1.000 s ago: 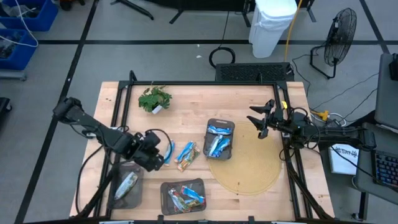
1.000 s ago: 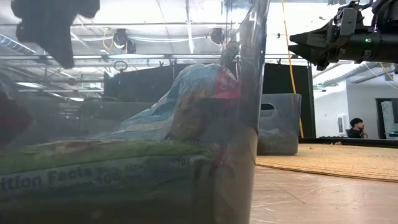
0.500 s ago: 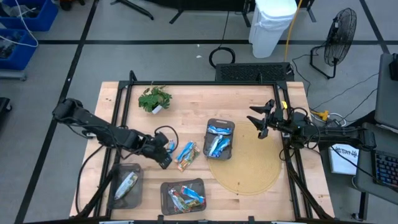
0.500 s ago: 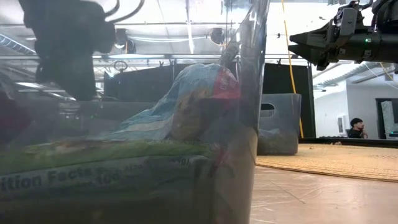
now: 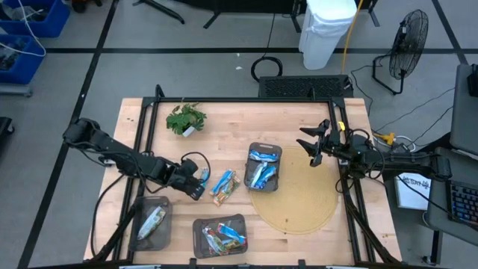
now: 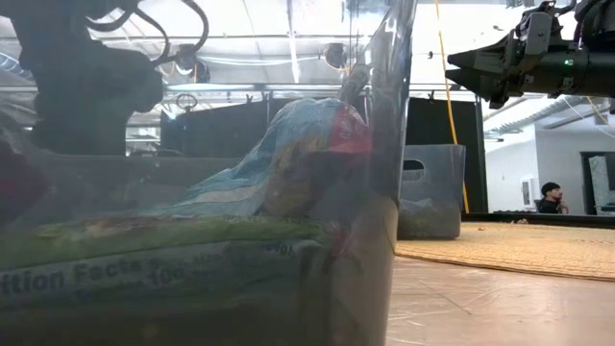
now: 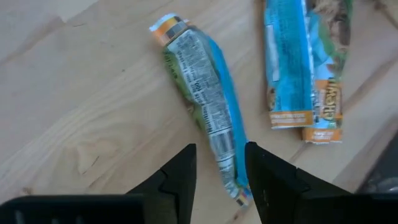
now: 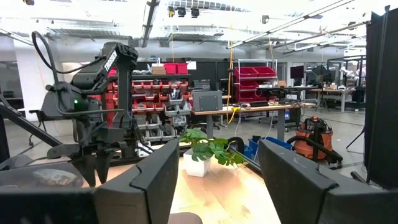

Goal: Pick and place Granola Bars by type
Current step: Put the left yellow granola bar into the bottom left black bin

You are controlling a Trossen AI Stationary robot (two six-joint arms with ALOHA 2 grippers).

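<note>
Left gripper (image 7: 219, 163) poised low over the wooden table (image 5: 224, 127), dark fingers parted narrowly astride the tail of a blue foil-wrapped granola bar (image 7: 202, 109) lying flat, not yet pinched. Best lowered squarely and closed across the wrapper's width, lest the slick foil slide out. Just beside, two more blue-and-orange bars (image 7: 305, 62), overlapping. Farther right, a dark see-through plastic tray (image 5: 263, 167) already holding blue bars. Right gripper (image 5: 311, 146) parked part open, raised over the round woven mat (image 5: 299, 202).

free: bare wood on table (image 5: 291, 119) far side, right of plant sprig (image 5: 184, 117) | blocked: three trays (image 5: 264, 166) centre and near-left, loose bars (image 5: 225, 186) between
</note>
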